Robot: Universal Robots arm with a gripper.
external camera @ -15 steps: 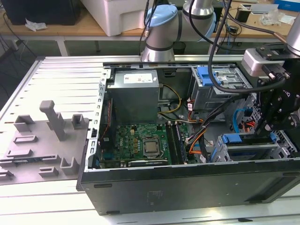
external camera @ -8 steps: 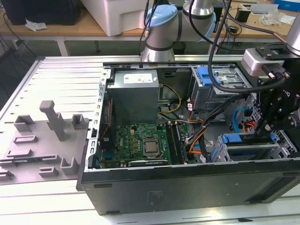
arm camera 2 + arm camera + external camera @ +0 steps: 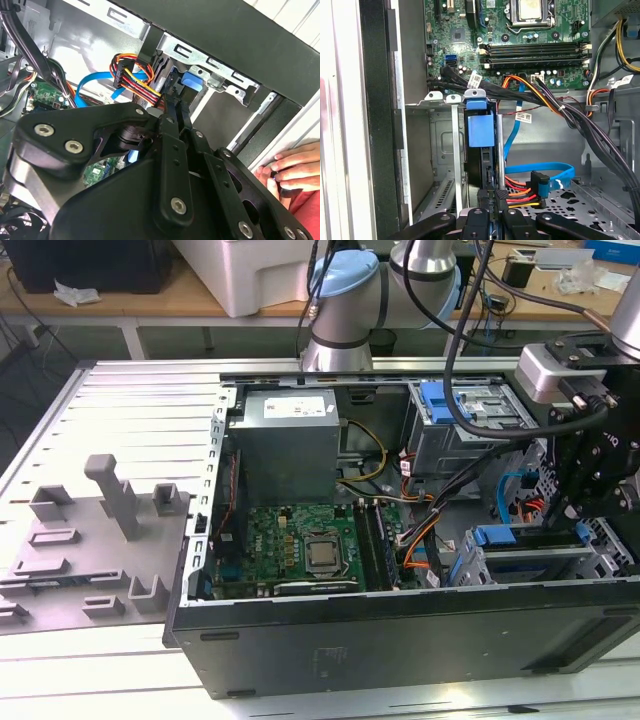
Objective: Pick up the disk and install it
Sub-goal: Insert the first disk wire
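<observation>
Clamping the near edge of the disk (image 3: 480,131), the fingers (image 3: 486,196) are pressing almost together; the disk is standing on edge inside the silver drive cage (image 3: 440,145) of the open computer case (image 3: 400,640).

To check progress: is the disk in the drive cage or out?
In, at least partly: the disk stands between the drive cage walls.

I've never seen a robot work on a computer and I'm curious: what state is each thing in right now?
Computer case: lying on its side, side panel off.
The disk: standing on edge inside the drive cage.
Robot's hand: closed, at the disk's near end.
Processor: uncovered, with no cooler on it.
A person's fingers: resting beside the case.
</observation>
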